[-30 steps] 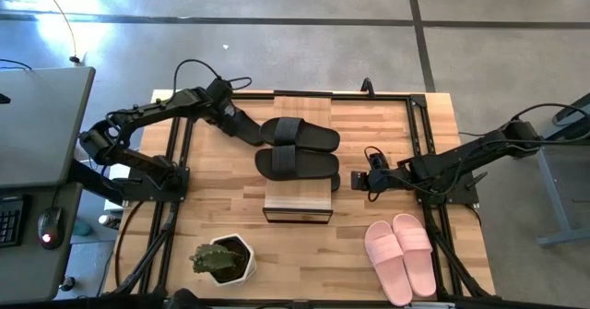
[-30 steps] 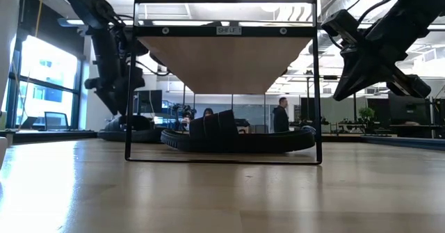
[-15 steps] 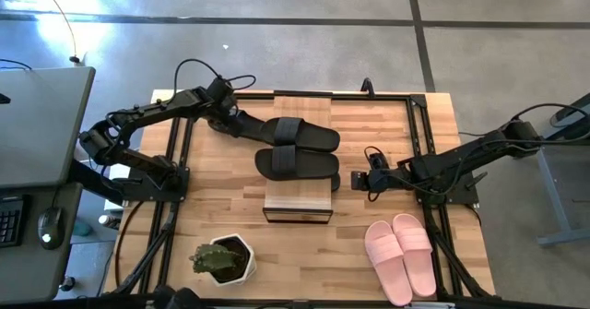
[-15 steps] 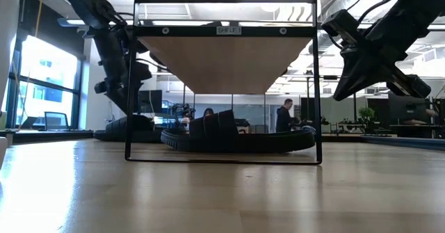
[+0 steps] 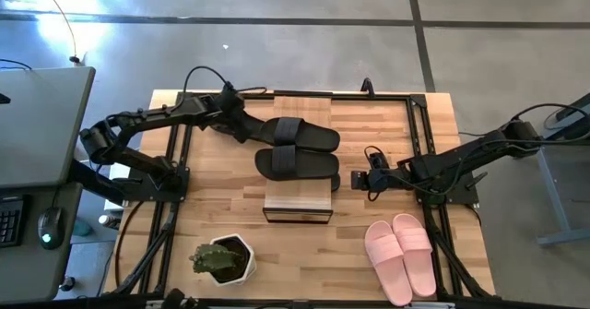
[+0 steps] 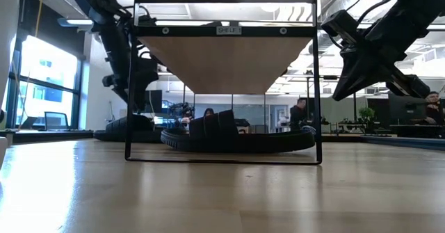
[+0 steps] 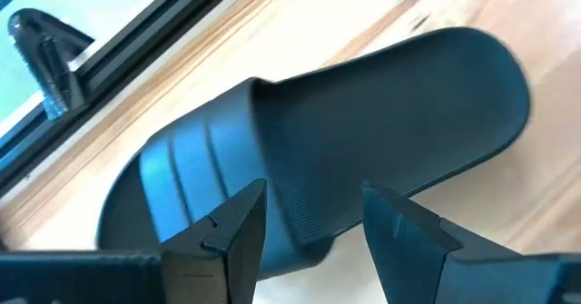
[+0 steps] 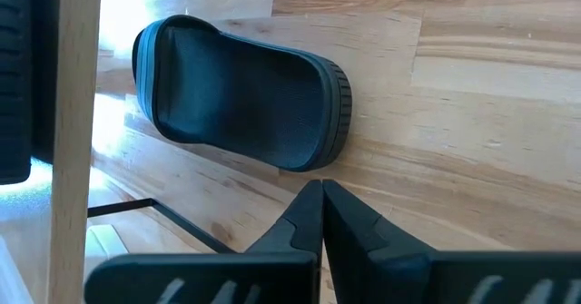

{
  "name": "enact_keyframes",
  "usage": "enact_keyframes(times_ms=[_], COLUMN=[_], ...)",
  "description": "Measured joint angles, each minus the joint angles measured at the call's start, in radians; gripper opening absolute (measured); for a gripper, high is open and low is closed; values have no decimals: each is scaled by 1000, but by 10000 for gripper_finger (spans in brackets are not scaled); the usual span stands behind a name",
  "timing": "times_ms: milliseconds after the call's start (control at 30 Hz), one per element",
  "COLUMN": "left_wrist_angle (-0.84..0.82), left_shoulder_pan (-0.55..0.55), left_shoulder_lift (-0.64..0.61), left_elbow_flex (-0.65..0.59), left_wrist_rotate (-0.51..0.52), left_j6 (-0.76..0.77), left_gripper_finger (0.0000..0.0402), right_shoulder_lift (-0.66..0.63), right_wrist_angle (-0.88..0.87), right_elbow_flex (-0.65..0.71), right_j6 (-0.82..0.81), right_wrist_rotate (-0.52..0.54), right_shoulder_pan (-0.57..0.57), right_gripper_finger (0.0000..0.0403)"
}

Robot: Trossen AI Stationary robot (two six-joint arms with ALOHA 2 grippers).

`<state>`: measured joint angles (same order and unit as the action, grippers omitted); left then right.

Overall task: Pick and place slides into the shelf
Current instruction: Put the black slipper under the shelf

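The left gripper (image 7: 309, 227) stands part open just above the heel end of a black slide (image 7: 336, 150), its fingers (image 7: 222, 236) on either side of the sole edge; whether they touch it is hard to say. That slide lies on the counter (image 5: 387, 115) beside the shelf's far end. A second black slide (image 5: 297, 164) lies across the shelf (image 5: 298, 202). The right gripper (image 8: 321, 204) is fully closed and empty, hanging near the shelf's right side. Pink slides (image 5: 400, 254) lie side by side near the counter's front.
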<state>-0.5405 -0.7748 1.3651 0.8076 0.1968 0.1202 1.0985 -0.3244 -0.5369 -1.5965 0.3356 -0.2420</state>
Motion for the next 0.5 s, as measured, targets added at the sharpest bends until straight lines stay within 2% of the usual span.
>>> enact_keyframes(times_ms=[500], left_wrist_angle=[-16], left_shoulder_pan=[5], left_shoulder_lift=[120], left_elbow_flex=[3], left_wrist_rotate=[127], left_j6=[15], left_gripper_finger=[168], right_shoulder_lift=[0], right_wrist_angle=[0], right_elbow_flex=[0], right_j6=[5], right_wrist_rotate=[-6], right_shoulder_pan=[0], right_gripper_finger=[0])
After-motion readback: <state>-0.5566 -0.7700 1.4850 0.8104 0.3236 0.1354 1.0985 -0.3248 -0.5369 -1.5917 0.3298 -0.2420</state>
